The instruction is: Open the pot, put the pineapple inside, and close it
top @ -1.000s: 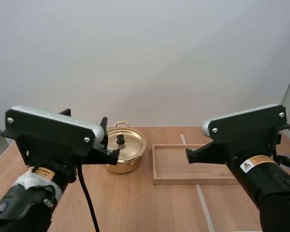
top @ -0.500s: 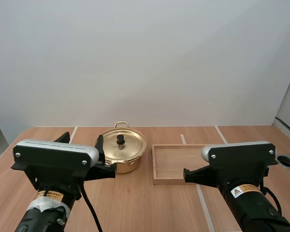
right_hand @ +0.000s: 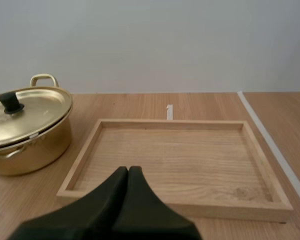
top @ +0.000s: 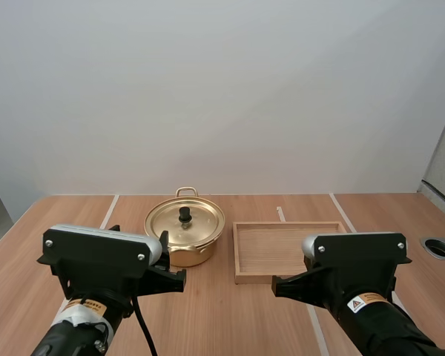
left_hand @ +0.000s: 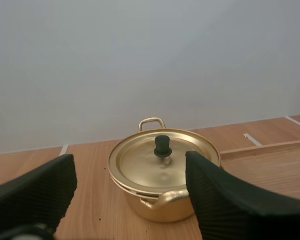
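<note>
Your left tool (left_hand: 130, 172) is wide open. Its two ribbed fingers (left_hand: 37, 192) stand far apart with their inner faces turned to each other, and they grip and touch nothing. Through the gap between them you look straight at the pot (left_hand: 162, 207), which sits close ahead of the tool but apart from it. In the high view, that tool hangs over the worktop (top: 222, 311) just on your side of the pot.

Your right tool (right_hand: 128, 171) is closed on nothing, its two fingers pressed together into one dark wedge. Its tip points at the wooden tray (right_hand: 170, 122) and hangs just short of the tray's near rim. It does not touch the worktop below.

The pot stands upright on the worktop, to the left of the tray. It is just beside the tray's left wall, with a narrow strip of bare wood between them. Its lid (left_hand: 140, 162) is on and sits flat and square on the rim, with the black knob (left_hand: 162, 146) upright at its middle. One loop handle (left_hand: 152, 121) shows on the pot's far side and another faces your left tool. The pot is gold-coloured and shiny, and the tray is a shallow rectangle of pale wood lying flat.
</note>
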Action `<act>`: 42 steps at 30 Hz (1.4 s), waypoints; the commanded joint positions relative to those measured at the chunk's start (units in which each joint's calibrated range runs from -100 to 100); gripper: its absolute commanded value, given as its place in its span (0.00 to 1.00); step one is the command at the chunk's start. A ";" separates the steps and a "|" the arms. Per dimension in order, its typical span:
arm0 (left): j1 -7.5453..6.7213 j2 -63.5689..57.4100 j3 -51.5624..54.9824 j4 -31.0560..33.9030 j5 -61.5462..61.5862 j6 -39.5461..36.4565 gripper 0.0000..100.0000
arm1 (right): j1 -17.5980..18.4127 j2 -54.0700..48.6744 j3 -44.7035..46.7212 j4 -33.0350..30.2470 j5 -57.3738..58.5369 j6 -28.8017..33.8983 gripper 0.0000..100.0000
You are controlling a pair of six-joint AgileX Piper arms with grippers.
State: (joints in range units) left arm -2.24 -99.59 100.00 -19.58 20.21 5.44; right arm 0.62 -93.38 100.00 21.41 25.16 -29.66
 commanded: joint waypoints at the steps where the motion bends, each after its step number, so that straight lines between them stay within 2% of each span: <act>1: 0.10 -0.41 0.00 1.86 1.34 -2.68 1.00 | 0.25 -1.02 0.00 -1.70 0.61 0.34 0.00; 5: 0.41 -0.41 0.00 9.47 9.64 -10.31 1.00 | 0.59 -1.02 0.00 -3.28 2.79 0.34 0.00; 8: 0.60 -0.41 0.00 12.91 9.20 -14.17 1.00 | 0.75 -1.02 0.00 -3.28 2.79 0.34 0.00; 12: 0.60 -0.41 0.00 13.46 9.83 -16.97 1.00 | 0.76 -1.02 0.00 -2.95 2.79 0.56 0.00; 23: 0.60 -0.41 0.00 13.89 9.99 -17.49 0.99 | 0.76 -1.02 0.00 -3.06 2.79 0.54 0.00; 29: 0.60 -0.41 0.00 14.51 9.21 -16.26 0.38 | 0.76 -1.17 0.00 -3.28 2.79 0.54 0.00; 33: 0.60 -0.41 0.00 20.31 8.51 -14.70 0.03 | 0.76 -1.17 0.00 -4.04 2.62 0.54 0.00; 36: 0.60 -0.41 0.00 22.45 9.32 -14.70 0.00 | 0.76 -1.17 0.00 -4.16 2.62 0.54 0.00; 42: 0.60 -0.41 0.00 21.53 8.51 -15.84 0.00 | 0.76 -1.42 0.00 -1.81 2.80 0.54 0.00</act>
State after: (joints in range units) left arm -1.71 -99.59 100.00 2.04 30.60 -9.44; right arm 1.31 -94.32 100.00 18.84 28.14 -29.13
